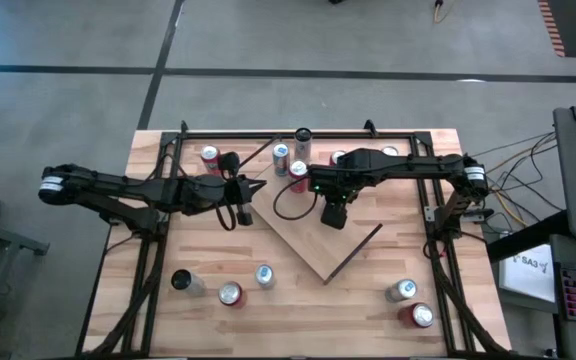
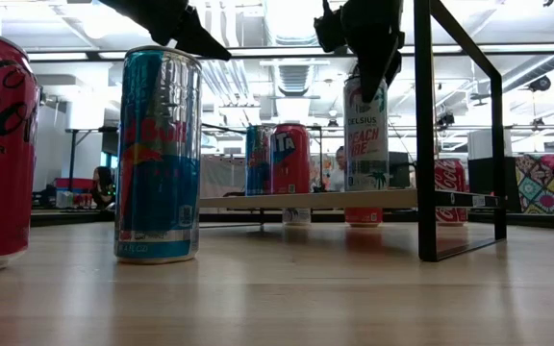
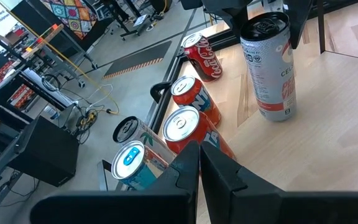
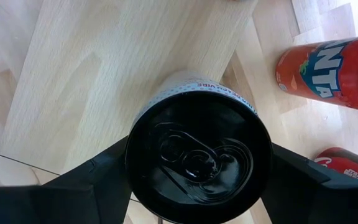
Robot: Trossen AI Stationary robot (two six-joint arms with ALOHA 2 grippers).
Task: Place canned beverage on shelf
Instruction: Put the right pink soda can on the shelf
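Right gripper (image 4: 197,165) straddles tall white can (image 3: 271,62) standing on shelf (image 1: 308,235) — grip unclear, release pending; left gripper (image 3: 199,163) clenched, idle.

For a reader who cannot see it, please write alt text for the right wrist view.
The right gripper has its dark fingers on both sides of a tall black-topped white can standing on the light-wood shelf board. An orange Fanta can stands beside the board.
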